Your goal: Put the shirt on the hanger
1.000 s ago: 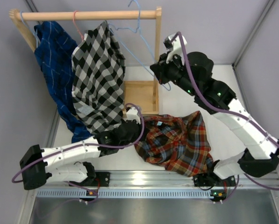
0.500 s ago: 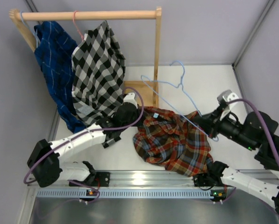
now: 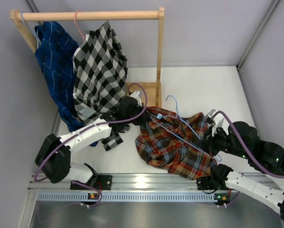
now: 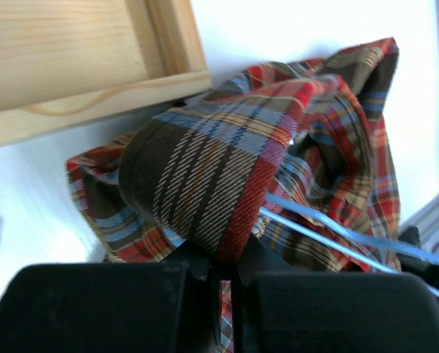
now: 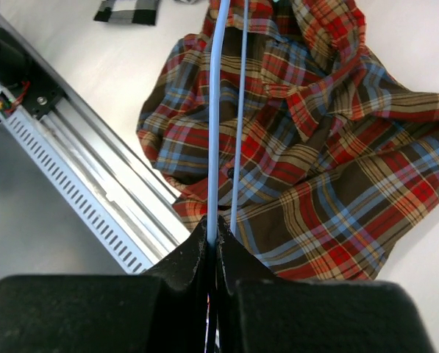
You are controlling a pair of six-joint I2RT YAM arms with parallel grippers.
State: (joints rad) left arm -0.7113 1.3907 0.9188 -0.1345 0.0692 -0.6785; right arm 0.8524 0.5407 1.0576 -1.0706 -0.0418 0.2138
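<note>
The plaid flannel shirt [image 3: 175, 147] lies crumpled on the white desk [image 3: 213, 90], just in front of the wooden base [image 4: 72, 51] of the garment rack [image 3: 160, 57] and near the aluminium rail [image 3: 146, 183] at the desk's near edge. The thin light-blue hanger [image 5: 215, 110] is held in the air above the shirt, with its slim hook pointing toward the far side of the desk and its wire arms running diagonally over the cloth. The left gripper [image 4: 220, 261] is pinched on a raised fold of the shirt at the edge nearest the rack base (the fold bulges up between the closed fingers). The right gripper [image 5: 214, 234] is clamped on one end of the hanger, at the shirt's right edge, with two blue wires leading away from between its fingers. On the rack's rail hang a black-and-white checked shirt [image 3: 100, 76] on a pink hanger [image 3: 77, 23] and, to its left, a dark blue shirt [image 3: 56, 52]. The hem of the checked shirt reaches down to the left arm.
</note>
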